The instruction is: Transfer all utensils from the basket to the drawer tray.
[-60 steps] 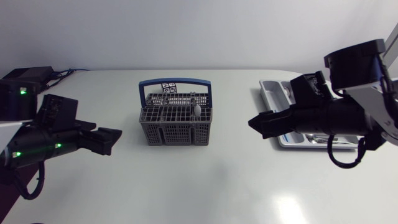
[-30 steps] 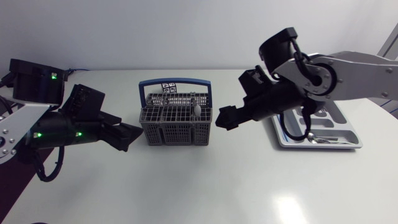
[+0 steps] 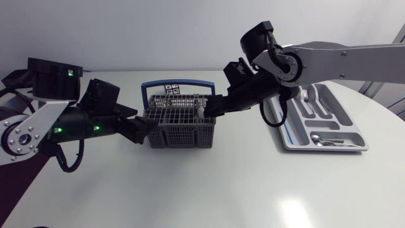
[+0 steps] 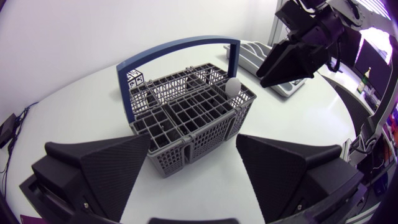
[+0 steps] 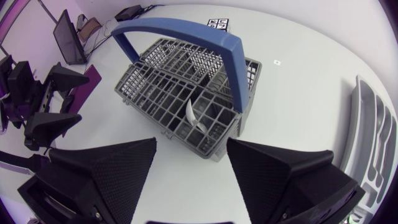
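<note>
The basket (image 3: 180,126) sits mid-table, a grey grid of compartments under an upright blue handle (image 3: 179,84). One spoon (image 3: 200,112) stands in a compartment at its right end, bowl up and poking just above the rim. In the right wrist view the spoon (image 5: 191,113) leans inside its cell, just beneath the handle's near foot.

The right gripper (image 3: 212,109) hangs over that same end of the basket, close above the spoon. Its fingers are spread wide and grasp nothing. From its own camera the basket lies ahead of the gap between them.

The left gripper (image 3: 145,129) is high at the basket's left end, also released. In the left wrist view the fingers (image 4: 118,165) flank the basket's near corner, but whether either one touches the mesh cannot be told.

The tray (image 3: 286,134) lies well apart from the basket, on the table's right side under the right arm. A second spoon (image 3: 321,141) rests in its front compartment, and other cutlery shows further back.

A small checkered marker (image 3: 172,89) lies on the table (image 3: 209,183) just behind the basket.
</note>
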`<state>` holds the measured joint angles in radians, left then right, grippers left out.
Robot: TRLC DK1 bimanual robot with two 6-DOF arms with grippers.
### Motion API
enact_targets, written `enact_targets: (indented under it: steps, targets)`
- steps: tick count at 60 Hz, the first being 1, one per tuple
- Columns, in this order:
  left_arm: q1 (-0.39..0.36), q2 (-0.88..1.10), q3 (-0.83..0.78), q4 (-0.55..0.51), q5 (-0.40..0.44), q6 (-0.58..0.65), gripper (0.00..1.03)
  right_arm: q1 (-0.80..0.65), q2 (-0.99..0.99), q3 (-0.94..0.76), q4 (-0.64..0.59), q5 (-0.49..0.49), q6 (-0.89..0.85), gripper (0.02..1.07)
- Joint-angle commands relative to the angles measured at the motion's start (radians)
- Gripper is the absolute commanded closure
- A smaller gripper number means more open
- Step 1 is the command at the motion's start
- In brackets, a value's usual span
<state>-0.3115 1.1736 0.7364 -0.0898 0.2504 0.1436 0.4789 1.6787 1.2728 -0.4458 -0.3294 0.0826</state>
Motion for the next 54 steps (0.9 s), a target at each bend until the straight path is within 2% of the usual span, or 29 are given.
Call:
enact_targets:
  steps: [1, 8, 26, 33, 40, 50, 54]
  targets:
    - [-0.006, 0.032, 0.035, 0.022, 0.021, 0.014, 0.07, 0.010, 0.039, 0.037, 0.018, -0.011, 0.042, 0.41]
    - [0.000, 0.054, 0.041, 0.028, 0.064, 0.017, 0.07, 0.023, 0.078, 0.069, 0.025, -0.011, 0.052, 0.48]
    - [0.015, 0.064, 0.021, 0.041, 0.201, 0.100, 0.07, 0.036, 0.162, 0.125, 0.032, 0.000, 0.069, 0.49]
    - [0.018, 0.063, -0.002, 0.082, 0.211, 0.119, 0.07, 0.036, 0.182, 0.131, 0.059, 0.001, 0.075, 0.63]
    - [0.023, 0.061, -0.019, 0.111, 0.222, 0.132, 0.07, 0.043, 0.202, 0.149, 0.058, 0.009, 0.082, 0.64]
    - [0.025, 0.061, -0.023, 0.116, 0.224, 0.145, 0.07, 0.050, 0.208, 0.149, 0.071, 0.018, 0.080, 0.89]
    - [0.023, 0.061, -0.026, 0.119, 0.224, 0.148, 0.07, 0.052, 0.208, 0.148, 0.076, 0.018, 0.080, 0.93]
